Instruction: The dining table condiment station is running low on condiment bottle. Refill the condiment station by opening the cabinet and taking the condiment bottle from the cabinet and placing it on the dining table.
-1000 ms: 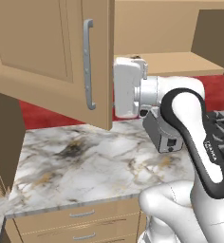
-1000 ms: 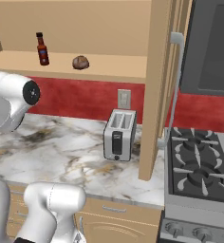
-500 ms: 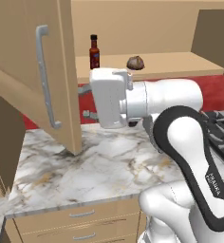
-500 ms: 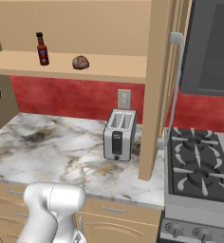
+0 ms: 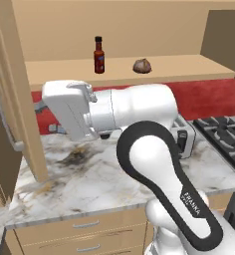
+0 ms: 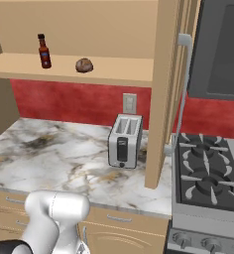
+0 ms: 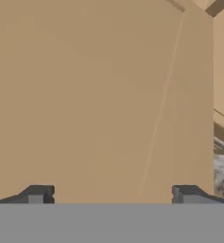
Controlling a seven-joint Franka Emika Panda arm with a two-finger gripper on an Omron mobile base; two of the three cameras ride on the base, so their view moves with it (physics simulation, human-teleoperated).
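Tan cabinet (image 7: 95, 95) panel close ahead, a straight seam running down it; sliver of marble counter (image 7: 223, 178) beside the cabinet's right edge; gripper (image 7: 113, 194) fingertips (image 7: 37, 194) spread wide below, nothing between them

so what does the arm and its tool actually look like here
The arm is glossy white with rounded, tube-like links and a dark band wrapping one link, bearing small white "FRANKA" lettering. A boxy white hand section sits at its end. In the hand view the tool shows two small dark grey, blocky fingertips. No loose cables are visible.
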